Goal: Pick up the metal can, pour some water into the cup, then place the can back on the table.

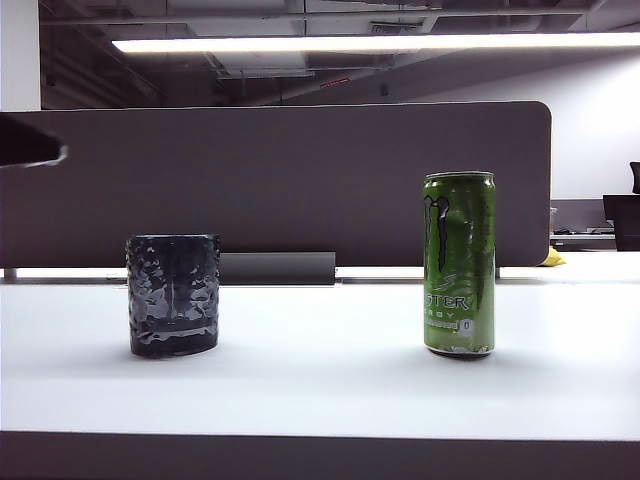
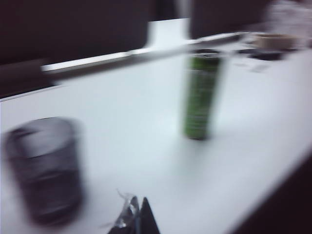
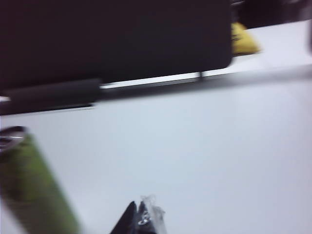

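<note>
Nearest, the left gripper (image 2: 134, 217) hovers over the white table (image 1: 330, 385) with its fingertips together, empty. Likewise the right gripper (image 3: 141, 219) is closed on nothing above the tabletop. Farther out, the dimpled dark cup (image 1: 173, 295) stands upright on the left, and the green Monster can (image 1: 459, 263) stands upright well apart on the right. Behind both runs a dark grey divider panel (image 1: 300, 180).

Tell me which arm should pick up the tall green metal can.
Right, probably. The tall green metal can stands on the right of the white table, the right arm's side, close to the shut right claw. The left claw, seemingly shut too, sits nearer the dark dimpled cup.
</note>
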You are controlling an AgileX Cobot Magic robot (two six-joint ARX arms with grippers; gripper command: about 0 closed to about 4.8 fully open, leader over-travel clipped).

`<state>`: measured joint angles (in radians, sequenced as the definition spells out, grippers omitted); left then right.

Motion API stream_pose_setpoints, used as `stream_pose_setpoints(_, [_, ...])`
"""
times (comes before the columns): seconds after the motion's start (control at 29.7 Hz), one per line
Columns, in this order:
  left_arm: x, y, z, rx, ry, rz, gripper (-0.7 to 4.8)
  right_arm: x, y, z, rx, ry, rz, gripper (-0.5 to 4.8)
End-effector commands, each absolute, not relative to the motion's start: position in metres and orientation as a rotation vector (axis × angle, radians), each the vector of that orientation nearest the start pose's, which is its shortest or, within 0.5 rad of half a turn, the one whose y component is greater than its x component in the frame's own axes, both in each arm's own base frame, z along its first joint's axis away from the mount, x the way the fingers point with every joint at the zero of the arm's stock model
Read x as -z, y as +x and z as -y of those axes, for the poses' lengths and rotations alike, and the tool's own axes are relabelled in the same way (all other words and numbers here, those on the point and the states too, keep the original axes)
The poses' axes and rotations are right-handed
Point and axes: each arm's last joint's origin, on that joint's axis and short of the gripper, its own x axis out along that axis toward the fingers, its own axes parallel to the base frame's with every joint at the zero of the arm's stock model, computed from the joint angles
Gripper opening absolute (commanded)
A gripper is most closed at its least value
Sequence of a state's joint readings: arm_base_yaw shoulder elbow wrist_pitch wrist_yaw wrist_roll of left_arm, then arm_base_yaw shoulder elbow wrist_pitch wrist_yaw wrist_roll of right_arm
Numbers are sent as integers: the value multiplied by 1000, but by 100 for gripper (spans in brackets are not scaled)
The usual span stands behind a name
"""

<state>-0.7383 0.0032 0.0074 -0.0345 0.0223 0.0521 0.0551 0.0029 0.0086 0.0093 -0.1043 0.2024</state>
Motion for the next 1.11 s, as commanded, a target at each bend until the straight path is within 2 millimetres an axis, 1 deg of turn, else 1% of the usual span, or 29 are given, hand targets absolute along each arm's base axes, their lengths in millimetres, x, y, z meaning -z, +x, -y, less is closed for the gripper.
stream_pose_setpoints(0.03, [-164,66,72,844,56,6,-5,-173,96,-13,-317,321,31,51])
stream_pose_setpoints(0.1, [-164,65,73,860,56,7,-5,-180,94,-14,-373,359,60,51])
stream_pose_setpoints(0.2, [-164,66,72,845,55,7,-5,-200,89,-14,-391,401,108,54])
stream_pose_setpoints(0.37, [-164,70,67,780,56,4,-5,-252,74,-13,-408,385,225,64])
stream_pose_setpoints(0.44, [-164,72,66,757,55,4,-5,-270,74,-13,-429,379,233,70])
stream_pose_setpoints(0.47, [-164,72,65,749,55,4,-5,-276,75,-14,-451,375,225,87])
stream_pose_setpoints(0.51, [-164,73,65,744,56,4,-5,-282,77,-15,-474,373,212,113])
stream_pose_setpoints(0.54, [-164,73,64,739,55,4,-5,-289,79,-16,-503,372,194,160])
stream_pose_setpoints(0.57, [-164,73,64,736,55,3,-5,-295,82,-17,-529,370,181,227])
stream_pose_setpoints(0.64, [-164,73,64,737,55,4,-5,-307,89,-21,-592,362,165,402])
stream_pose_setpoints(0.67, [-164,73,64,737,55,3,-5,-311,92,-23,-607,352,160,445])
stream_pose_setpoints(0.71, [-164,73,64,737,55,3,-5,-313,95,-25,-619,335,153,479])
stream_pose_setpoints(0.78, [-164,73,64,737,55,3,-5,-314,104,-32,-646,281,133,479])
stream_pose_setpoints(0.84, [-164,73,64,736,55,4,-5,-310,113,-40,-648,234,104,479])
stream_pose_setpoints(0.94, [-164,73,64,736,55,4,-5,-300,126,-57,-659,119,56,479])
stream_pose_setpoints(1.05, [-164,74,63,724,55,3,-5,-292,135,-75,-606,27,26,479])
stream_pose_setpoints(1.11, [-164,75,62,706,55,2,-5,-287,142,-85,-533,15,7,479])
